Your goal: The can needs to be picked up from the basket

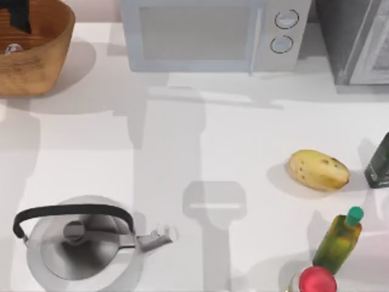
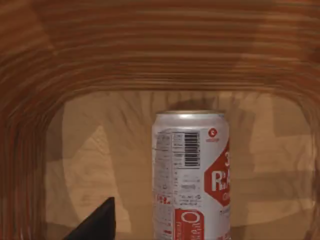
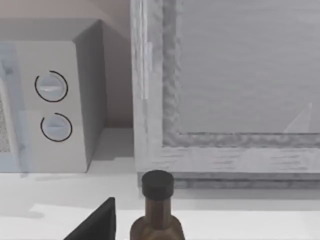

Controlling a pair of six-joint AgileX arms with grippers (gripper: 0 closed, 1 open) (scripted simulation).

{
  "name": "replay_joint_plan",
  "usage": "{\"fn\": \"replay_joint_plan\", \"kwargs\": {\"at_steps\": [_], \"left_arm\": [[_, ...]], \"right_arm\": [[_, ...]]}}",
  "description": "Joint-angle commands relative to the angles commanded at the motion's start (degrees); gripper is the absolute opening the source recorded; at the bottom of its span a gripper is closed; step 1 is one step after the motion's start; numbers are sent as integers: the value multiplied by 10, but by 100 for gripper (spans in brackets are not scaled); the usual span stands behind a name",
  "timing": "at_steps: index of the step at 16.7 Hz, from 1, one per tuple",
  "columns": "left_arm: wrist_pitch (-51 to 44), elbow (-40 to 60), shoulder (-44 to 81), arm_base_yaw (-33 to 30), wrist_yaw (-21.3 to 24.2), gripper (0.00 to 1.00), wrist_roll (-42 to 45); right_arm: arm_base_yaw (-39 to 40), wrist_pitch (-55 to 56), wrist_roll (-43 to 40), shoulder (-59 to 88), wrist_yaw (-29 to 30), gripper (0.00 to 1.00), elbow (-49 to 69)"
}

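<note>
Can [image 2: 192,175], small white-and-red aluminium cylinder: lying on its side on the floor of the round tan wicker basket [image 1: 42,67], top view's upper left. Left hand [image 1: 18,15] lowered inside for approach, grip undeterminable. Right arm parked.

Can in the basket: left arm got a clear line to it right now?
Probably yes. The left gripper is already down inside the basket, and the left wrist view shows the can lying on its side just ahead on the basket floor with nothing between.
</note>
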Motion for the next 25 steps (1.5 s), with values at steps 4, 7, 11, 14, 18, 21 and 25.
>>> {"fn": "replay_joint_plan", "kwargs": {"at_steps": [4,7,11,14,18,21,25], "left_arm": [[-31,36,55,8,-4,100,14],[-32,36,56,8,-4,100,15],[-31,43,54,3,-3,100,16],[-32,48,68,5,-5,100,11],[-26,72,97,2,-5,100,9],[-21,93,123,0,-6,100,6],[-13,115,153,-4,-6,100,2]], "right_arm": [[0,0,0,0,0,100,0],[0,0,0,0,0,100,0],[0,0,0,0,0,100,0],[0,0,0,0,0,100,0],[0,0,0,0,0,100,0],[0,0,0,0,0,100,0],[0,0,0,0,0,100,0]]}}
